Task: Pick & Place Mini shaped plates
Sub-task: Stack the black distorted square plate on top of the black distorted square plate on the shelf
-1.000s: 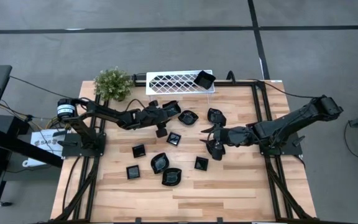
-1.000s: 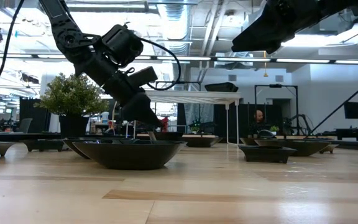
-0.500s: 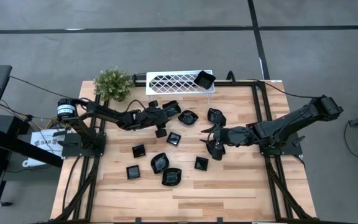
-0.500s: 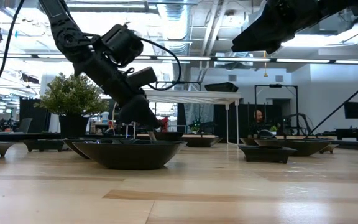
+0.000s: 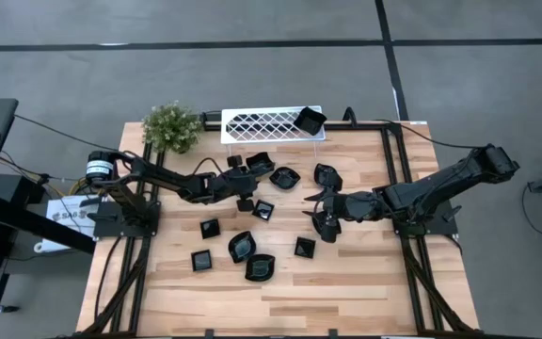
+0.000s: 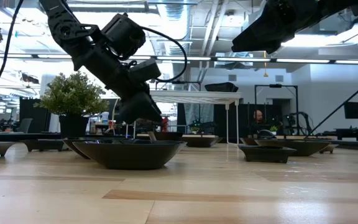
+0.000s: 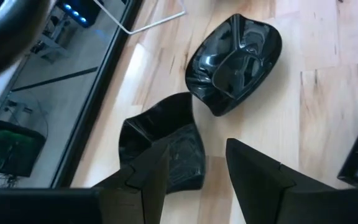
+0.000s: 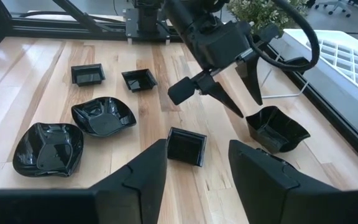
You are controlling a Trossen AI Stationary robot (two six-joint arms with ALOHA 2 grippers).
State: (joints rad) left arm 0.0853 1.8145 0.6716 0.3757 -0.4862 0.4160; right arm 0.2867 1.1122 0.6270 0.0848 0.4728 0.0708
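Several glossy black mini plates lie flat on the wooden table, among them a wavy one (image 5: pixel 259 162), a rounded one (image 5: pixel 285 177) and a small square one (image 5: pixel 263 209). One more plate (image 5: pixel 309 120) sits on the right end of the white lattice rack. My left gripper (image 5: pixel 246 179) is open and hovers just above the wavy plate (image 7: pixel 166 149), with the rounded plate (image 7: pixel 235 62) beyond it. My right gripper (image 5: pixel 320 215) is open and waits right of centre, facing a square plate (image 8: pixel 186 146).
A potted plant (image 5: pixel 170 126) stands at the far left corner, beside the white lattice rack (image 5: pixel 269 123) along the far edge. More plates (image 5: pixel 242 246) lie toward the near middle. Bare wood (image 5: pixel 280 306) runs along the near edge. People sit in the room behind.
My left gripper has stayed nearly in place, still hovering by the wavy plate. The plates have stayed where they were.
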